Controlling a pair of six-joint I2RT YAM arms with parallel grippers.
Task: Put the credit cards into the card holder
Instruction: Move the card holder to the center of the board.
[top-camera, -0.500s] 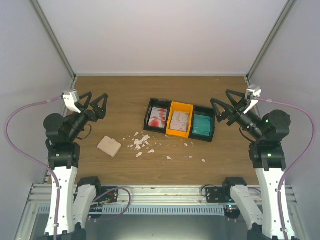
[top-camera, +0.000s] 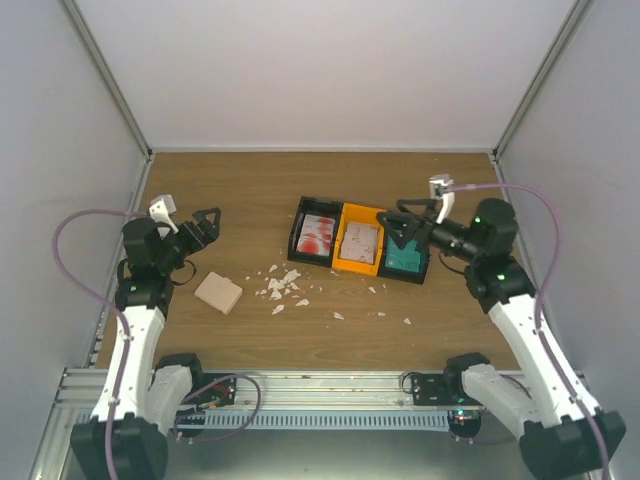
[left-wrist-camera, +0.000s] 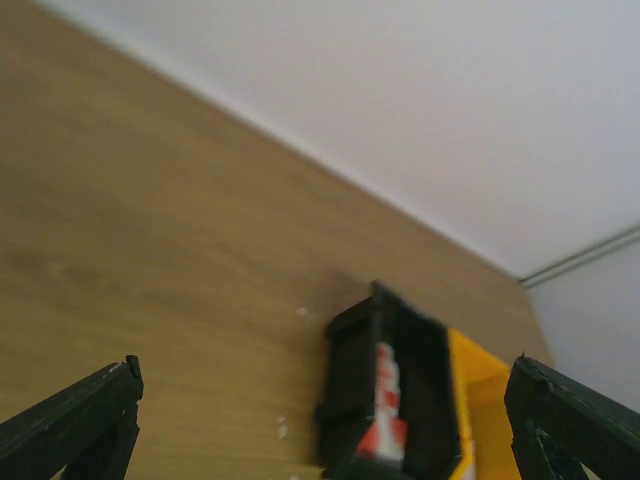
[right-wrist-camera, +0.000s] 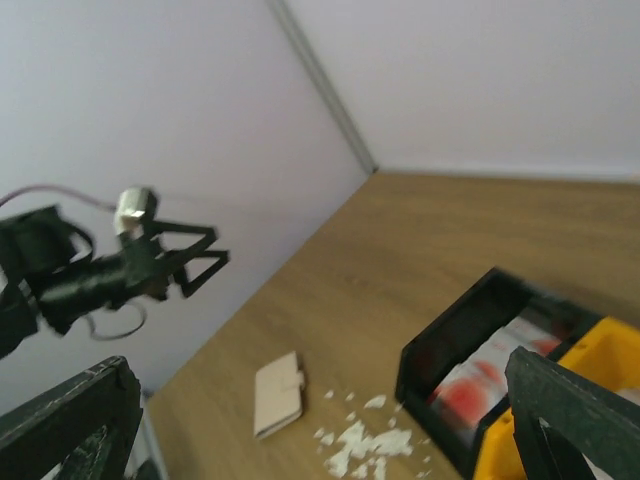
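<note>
The card holder (top-camera: 218, 292), a shut beige-tan wallet, lies on the table left of centre; it also shows in the right wrist view (right-wrist-camera: 278, 395). The credit cards lie in a three-bin tray (top-camera: 296, 232): white-and-red cards (top-camera: 318, 234) in the left black bin, pinkish-grey cards (top-camera: 362, 240) in the orange bin, teal cards (top-camera: 405, 252) in the right black bin. The white-and-red cards show blurred in the left wrist view (left-wrist-camera: 385, 405) and in the right wrist view (right-wrist-camera: 480, 375). My left gripper (top-camera: 203, 230) is open and empty, up and left of the wallet. My right gripper (top-camera: 393, 228) is open and empty over the tray's right part.
White crumb-like scraps (top-camera: 280, 285) are strewn between the wallet and the tray, with a few more (top-camera: 375, 315) in front of the tray. Pale walls close the table on the left, right and far sides. A metal rail (top-camera: 320, 385) runs along the near edge.
My right gripper has moved a little left, from just beside the tray's right end to over its right part. My left arm has dropped and shifted slightly right, toward the wallet. Both grippers stay open.
</note>
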